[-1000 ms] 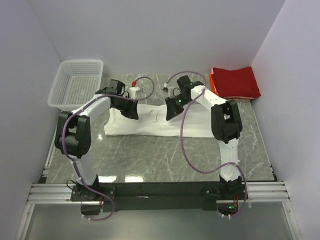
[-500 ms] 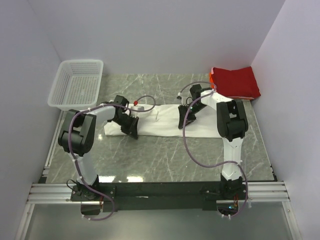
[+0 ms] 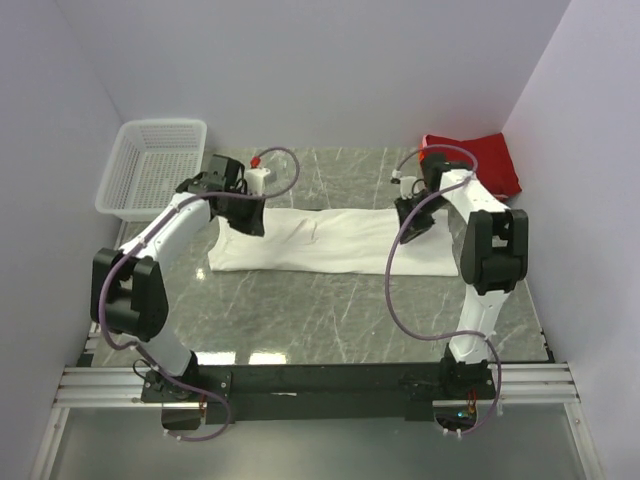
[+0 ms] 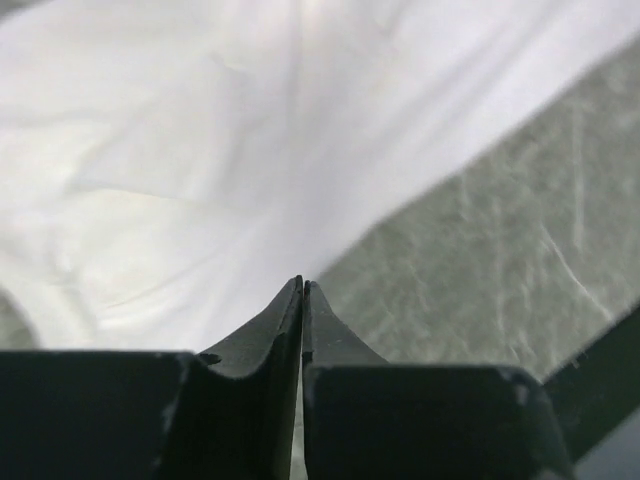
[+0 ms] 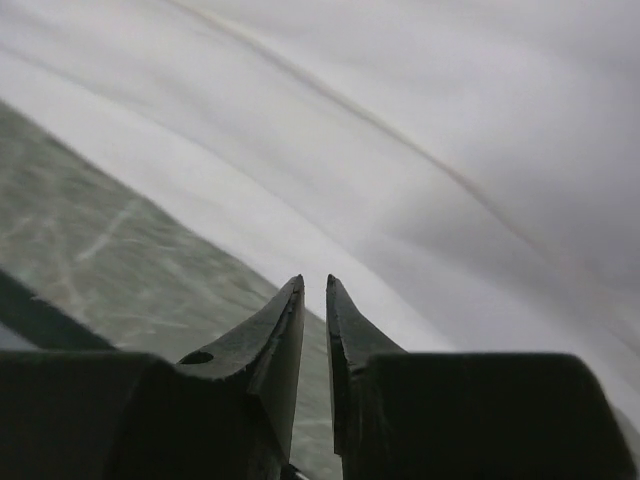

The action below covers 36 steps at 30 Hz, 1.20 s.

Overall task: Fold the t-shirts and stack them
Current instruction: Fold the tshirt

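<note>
The white t-shirt (image 3: 330,242) lies flat on the marble table as a long folded strip running left to right. The red t-shirt (image 3: 472,165) sits folded at the back right corner. My left gripper (image 3: 252,218) hovers over the strip's left end; in its wrist view it (image 4: 302,283) is shut and empty above the white cloth (image 4: 200,150) near its edge. My right gripper (image 3: 410,222) is over the strip's right part; in its wrist view it (image 5: 313,280) has a narrow gap between the jaws, holds nothing, and sits above the white cloth (image 5: 450,120).
A white mesh basket (image 3: 150,170) stands at the back left. White walls close in the table on three sides. Bare marble (image 3: 330,310) lies between the shirt and the arms' bases. The right arm's cable loops over the shirt's right end.
The white shirt has stayed a folded strip. The left gripper has barely moved, the right one has moved to the right.
</note>
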### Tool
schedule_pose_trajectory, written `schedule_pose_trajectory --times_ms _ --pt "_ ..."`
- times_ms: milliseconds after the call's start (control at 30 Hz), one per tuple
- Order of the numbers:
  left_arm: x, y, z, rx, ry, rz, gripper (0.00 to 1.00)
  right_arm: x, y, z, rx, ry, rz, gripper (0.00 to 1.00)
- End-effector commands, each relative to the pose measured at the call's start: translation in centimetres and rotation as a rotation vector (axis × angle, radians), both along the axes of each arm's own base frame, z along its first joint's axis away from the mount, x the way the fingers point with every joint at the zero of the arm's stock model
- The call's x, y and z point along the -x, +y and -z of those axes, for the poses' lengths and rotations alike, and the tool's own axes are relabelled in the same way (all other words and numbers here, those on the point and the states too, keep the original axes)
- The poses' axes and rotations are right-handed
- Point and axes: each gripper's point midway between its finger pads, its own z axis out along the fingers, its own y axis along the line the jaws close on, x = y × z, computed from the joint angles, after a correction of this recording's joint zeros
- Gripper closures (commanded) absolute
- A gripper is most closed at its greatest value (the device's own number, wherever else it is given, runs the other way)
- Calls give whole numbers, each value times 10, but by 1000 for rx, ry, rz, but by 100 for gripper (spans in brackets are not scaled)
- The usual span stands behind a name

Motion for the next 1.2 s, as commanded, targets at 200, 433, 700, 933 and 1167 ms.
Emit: schedule_pose_trajectory --times_ms 200,433,700,933,1167 --pt "-17 40 55 -262 187 -326 99 -15 -100 32 500 -61 -87 78" --pt "-13 61 100 -399 253 -338 99 9 -115 63 610 -17 -162 78" --pt "-75 107 158 -506 235 -337 99 89 -75 82 561 61 -341 79" --pt "-230 88 76 -383 -152 -325 100 138 26 24 197 -29 -531 77" --pt "-240 47 -74 -71 -486 -288 96 70 7 -7 222 -144 -431 76"
